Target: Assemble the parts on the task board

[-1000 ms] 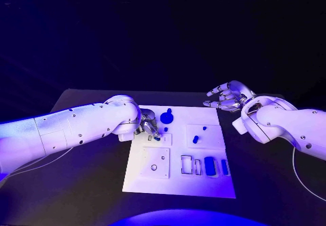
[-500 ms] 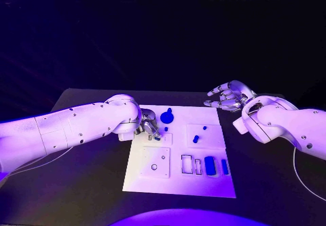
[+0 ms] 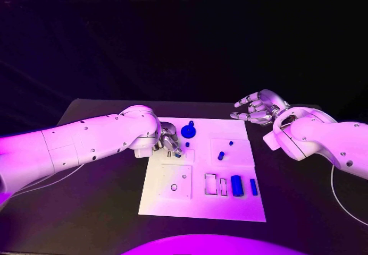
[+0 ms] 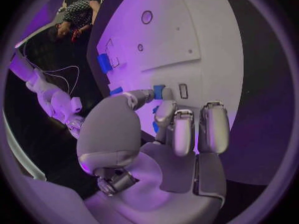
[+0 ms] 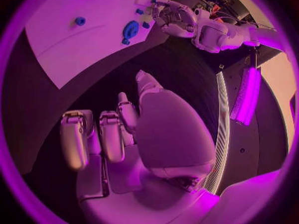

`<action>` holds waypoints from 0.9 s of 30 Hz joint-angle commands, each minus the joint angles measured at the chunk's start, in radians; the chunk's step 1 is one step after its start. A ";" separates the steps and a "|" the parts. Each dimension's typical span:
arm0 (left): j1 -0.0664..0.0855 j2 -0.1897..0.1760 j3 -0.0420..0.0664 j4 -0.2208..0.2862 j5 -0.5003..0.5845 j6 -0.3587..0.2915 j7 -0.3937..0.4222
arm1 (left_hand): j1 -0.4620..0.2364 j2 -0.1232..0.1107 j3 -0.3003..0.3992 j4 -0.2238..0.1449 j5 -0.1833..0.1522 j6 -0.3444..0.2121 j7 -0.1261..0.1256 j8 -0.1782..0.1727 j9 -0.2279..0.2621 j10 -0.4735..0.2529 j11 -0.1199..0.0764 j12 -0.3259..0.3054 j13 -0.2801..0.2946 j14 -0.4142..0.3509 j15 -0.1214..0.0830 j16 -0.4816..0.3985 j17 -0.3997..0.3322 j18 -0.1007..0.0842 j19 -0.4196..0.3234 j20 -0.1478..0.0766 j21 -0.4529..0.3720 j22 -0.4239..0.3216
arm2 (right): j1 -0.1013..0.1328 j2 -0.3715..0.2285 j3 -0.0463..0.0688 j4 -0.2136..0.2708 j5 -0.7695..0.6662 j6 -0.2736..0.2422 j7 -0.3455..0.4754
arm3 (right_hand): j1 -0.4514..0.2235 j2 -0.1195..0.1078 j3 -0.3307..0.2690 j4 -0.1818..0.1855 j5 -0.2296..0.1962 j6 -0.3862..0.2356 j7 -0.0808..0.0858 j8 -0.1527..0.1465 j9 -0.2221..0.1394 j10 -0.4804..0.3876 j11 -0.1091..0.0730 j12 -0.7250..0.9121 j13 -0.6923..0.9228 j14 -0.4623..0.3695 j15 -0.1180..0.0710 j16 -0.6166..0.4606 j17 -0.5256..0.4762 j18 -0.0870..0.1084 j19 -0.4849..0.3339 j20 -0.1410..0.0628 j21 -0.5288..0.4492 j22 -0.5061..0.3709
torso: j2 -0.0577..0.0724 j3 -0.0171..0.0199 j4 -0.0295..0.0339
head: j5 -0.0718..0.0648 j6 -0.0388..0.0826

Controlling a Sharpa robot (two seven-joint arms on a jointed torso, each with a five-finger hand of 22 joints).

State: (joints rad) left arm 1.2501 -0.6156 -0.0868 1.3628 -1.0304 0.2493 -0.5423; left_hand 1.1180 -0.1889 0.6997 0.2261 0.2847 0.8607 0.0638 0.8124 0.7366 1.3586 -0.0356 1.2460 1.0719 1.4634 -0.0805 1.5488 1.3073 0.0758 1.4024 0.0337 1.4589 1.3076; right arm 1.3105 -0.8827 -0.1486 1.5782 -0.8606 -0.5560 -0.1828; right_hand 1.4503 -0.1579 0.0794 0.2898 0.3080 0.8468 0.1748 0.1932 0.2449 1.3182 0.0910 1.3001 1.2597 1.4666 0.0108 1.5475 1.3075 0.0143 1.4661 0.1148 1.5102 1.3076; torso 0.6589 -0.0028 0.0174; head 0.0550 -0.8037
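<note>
Several parts remain loose on the task board (image 3: 201, 204): two blue bars (image 3: 237, 185) nearest, a peg (image 3: 220, 156) mid-board. Beyond, the left hand (image 3: 168, 142) pinches a small blue part (image 4: 159, 91) above its slot. Farthest, the right hand (image 3: 256, 108) hovers off-board, fingers apart, holding nothing.

- The left hand (image 4: 163, 134) fills the frame's lower middle, its fingertips (image 4: 159, 92) pinching a small blue part (image 4: 158, 91).
- The white task board (image 4: 181, 40) spans the upper right, over the dark counter (image 4: 261, 84).
</note>
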 commanded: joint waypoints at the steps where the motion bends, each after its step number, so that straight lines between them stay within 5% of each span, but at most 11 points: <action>1: -0.001 0.005 0.000 -0.002 0.006 0.021 -0.002 | -0.011 -0.001 0.188 -0.184 0.001 0.035 -0.030 0.005 0.001 0.006 -0.001 0.007 0.003 0.098 -0.007 0.004 0.229 -0.018 0.005 -0.006 0.004 0.014 | -0.001 0.000 0.000 0.000 -0.007 0.013 0.008 | 0.003 0.000 0.007 -0.001 0.003 0.007 0.001 -0.001 -0.002 -0.005 -0.001 -0.001 0.000 0.084 0.004 -0.007 0.173 0.002 0.072 0.004 -0.004 0.233 | 0.001 0.0007 0.0001 | -0.001 0.000; 27: -0.002 0.033 -0.003 -0.039 0.011 0.038 -0.005 | -0.025 0.015 0.190 -0.185 -0.011 0.036 -0.034 0.004 0.008 0.006 -0.005 0.002 -0.003 0.097 -0.012 0.003 0.227 -0.019 0.008 -0.010 0.005 0.018 | -0.001 0.001 0.000 -0.001 -0.007 0.017 0.008 | 0.003 0.000 0.007 -0.001 0.003 0.007 0.001 -0.001 -0.002 -0.005 -0.001 -0.001 0.000 0.084 0.004 -0.007 0.173 0.002 0.072 0.004 -0.004 0.233 | 0.000 -0.0006 0.0008 | -0.007 -0.005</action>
State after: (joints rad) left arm 1.2500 -0.5868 -0.0887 1.3211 -1.0294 0.2606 -0.5490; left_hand 1.0927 -0.1854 0.7026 0.2290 0.2763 0.8928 0.0426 0.8191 0.7433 1.3624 -0.0392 1.2498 1.0698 1.4669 -0.0839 1.5488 1.3080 0.0758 1.4096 0.0265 1.4589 1.3075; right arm 1.3102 -0.8822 -0.1488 1.5773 -0.8606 -0.5535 -0.1827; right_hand 1.4503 -0.1579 0.0793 0.2897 0.3079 0.8467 0.1748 0.1932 0.2442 1.3182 0.0910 1.3001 1.2598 1.4666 0.0108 1.5475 1.3073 0.0144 1.4661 0.1148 1.5102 1.3073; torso 0.6595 -0.0027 0.0177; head 0.0487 -0.8083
